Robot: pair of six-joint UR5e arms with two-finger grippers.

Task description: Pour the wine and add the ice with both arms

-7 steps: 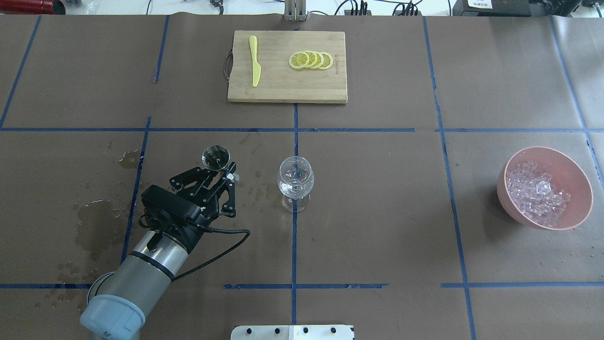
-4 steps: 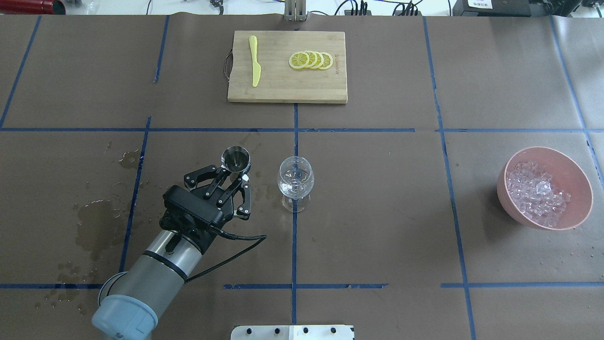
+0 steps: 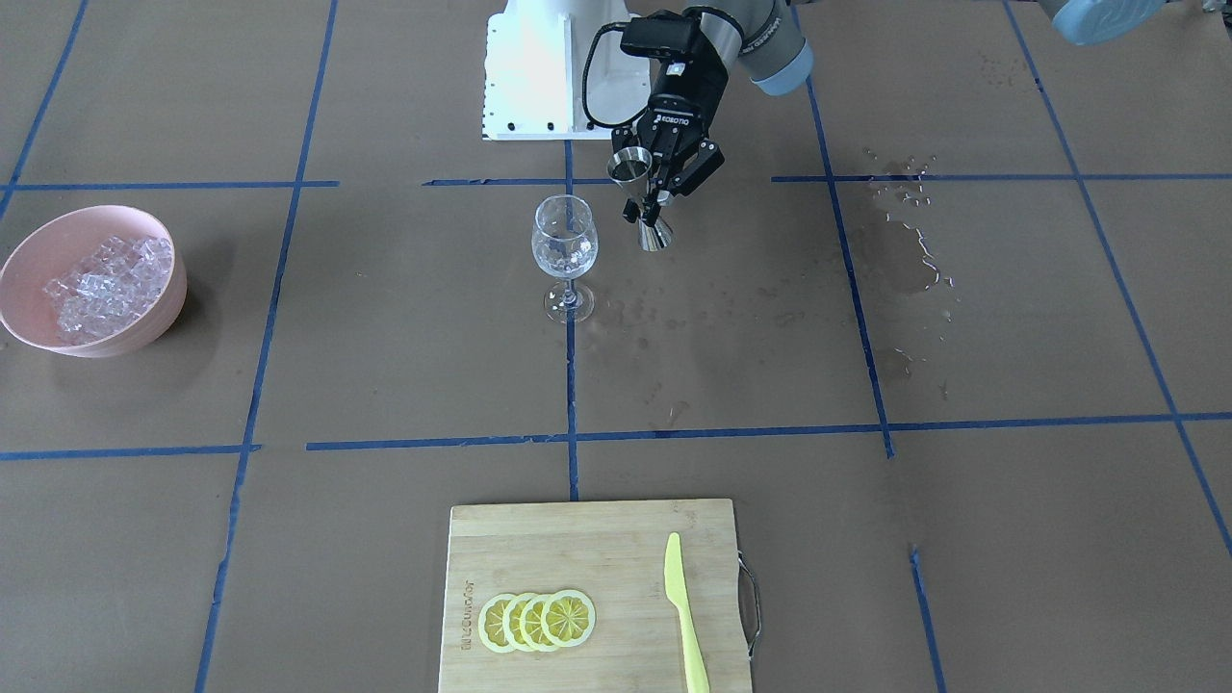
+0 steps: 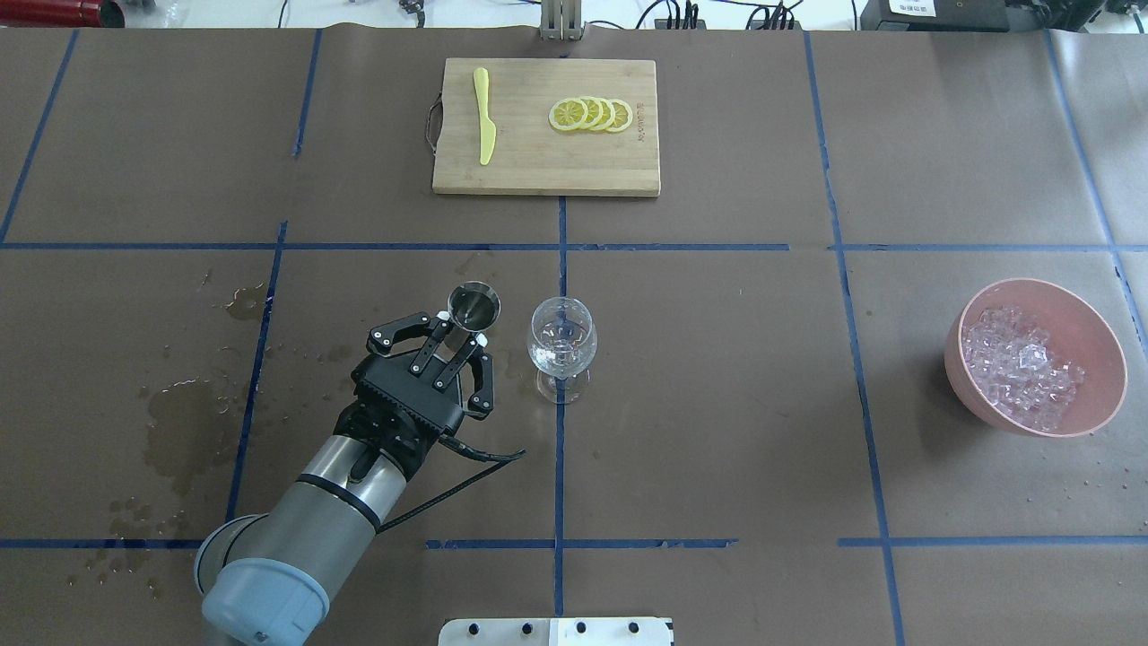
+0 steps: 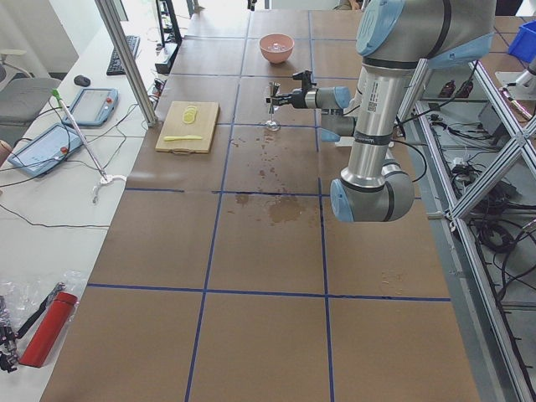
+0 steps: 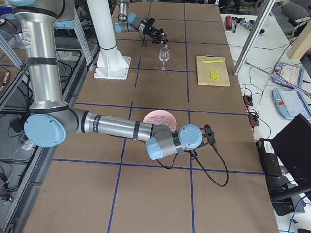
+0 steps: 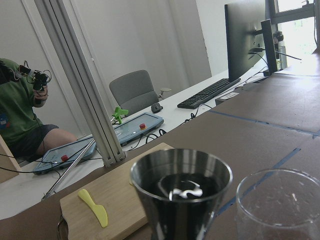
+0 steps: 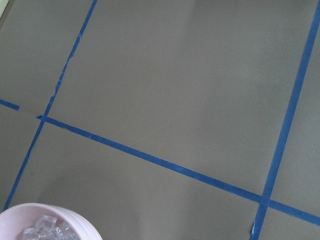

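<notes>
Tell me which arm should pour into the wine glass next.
Left. The left arm has its jaws clamped on the jigger, liquid inside, upright right beside the wine glass. The right arm is far off, near the bowl of ice.

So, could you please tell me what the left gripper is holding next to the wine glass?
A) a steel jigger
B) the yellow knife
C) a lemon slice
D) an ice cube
A: the left gripper is shut on the steel jigger beside the wine glass. The yellow knife and lemon slices lie on the cutting board, and the ice sits in the pink bowl.
</notes>
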